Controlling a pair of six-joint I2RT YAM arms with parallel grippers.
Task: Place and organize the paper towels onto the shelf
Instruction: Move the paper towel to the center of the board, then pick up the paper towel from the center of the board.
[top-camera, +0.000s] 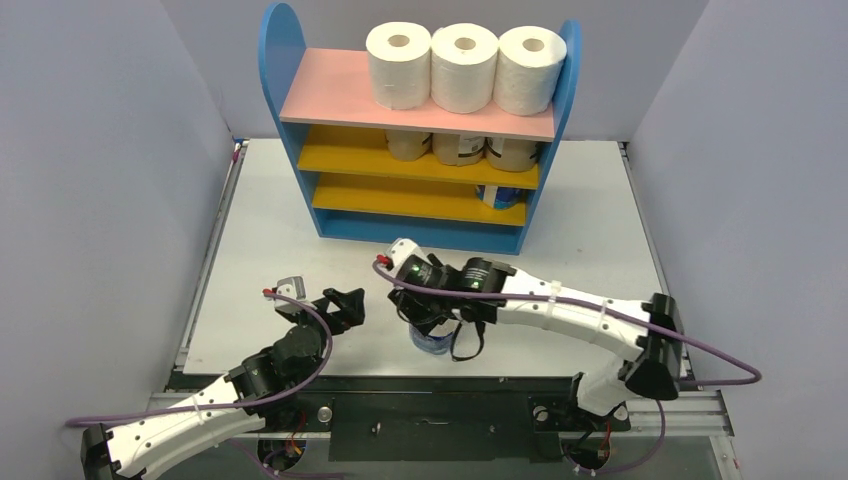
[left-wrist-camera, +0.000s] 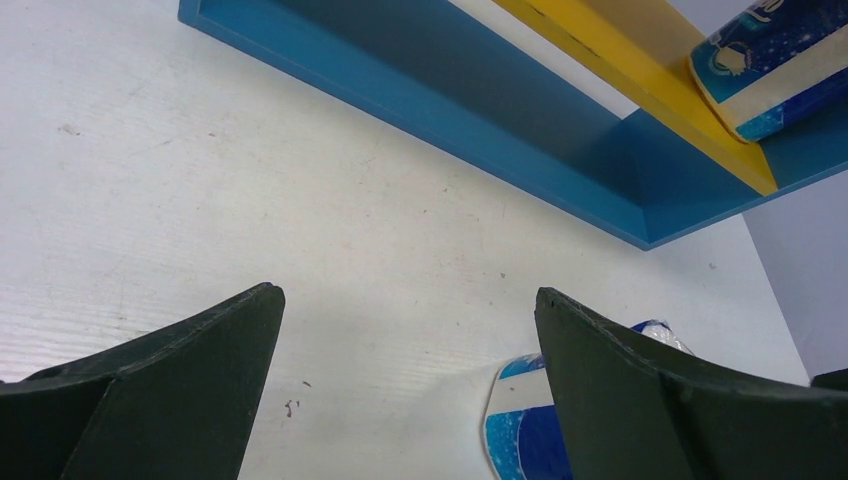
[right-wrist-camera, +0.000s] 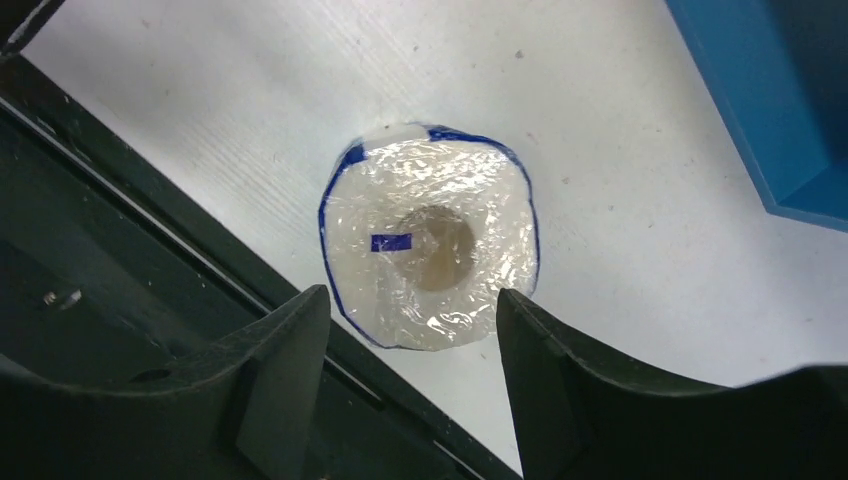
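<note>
— White table (top-camera: 280, 200), with the shelf (top-camera: 283, 60) at its twelve o'clock edge, open face toward the arms. What's on it?

— Seven of the paper towels, sorted by kind. Three white rolls (top-camera: 465, 65) stand side by side on the pink top board (top-camera: 320, 95). Three tan rolls (top-camera: 460, 148) sit under them on the upper yellow board (top-camera: 340, 155). One blue-printed roll (top-camera: 497, 195) sits on the lower yellow board (top-camera: 380, 198). Every row is set toward the three o'clock end, I'd judge so that it packs against the side panel (top-camera: 568, 60) and cannot wander.

— And the eighth?

— The last blue roll (right-wrist-camera: 450, 190) stands on end at six o'clock, close to the table's near edge, core hole up. Its place is plainly beside its twin on the lower board.

— Who has it?

— The right hand (right-wrist-camera: 413, 300) hangs straight over it, jaws roughly half apart, one finger either side of the roll's rim. It has no clamp on anything. Whether the pads (right-wrist-camera: 280, 360) brush the wrapper I can't tell from the wrist view. Coming from above suits an upright roll, since the fingers can span its soft body.

— The left?

— The left hand (left-wrist-camera: 410, 300) is at about eight o'clock, low over bare table. It is spread as wide as it goes, holding nothing, and pointed across the table toward the right hand. Parked out of the way, I'd say.
</note>
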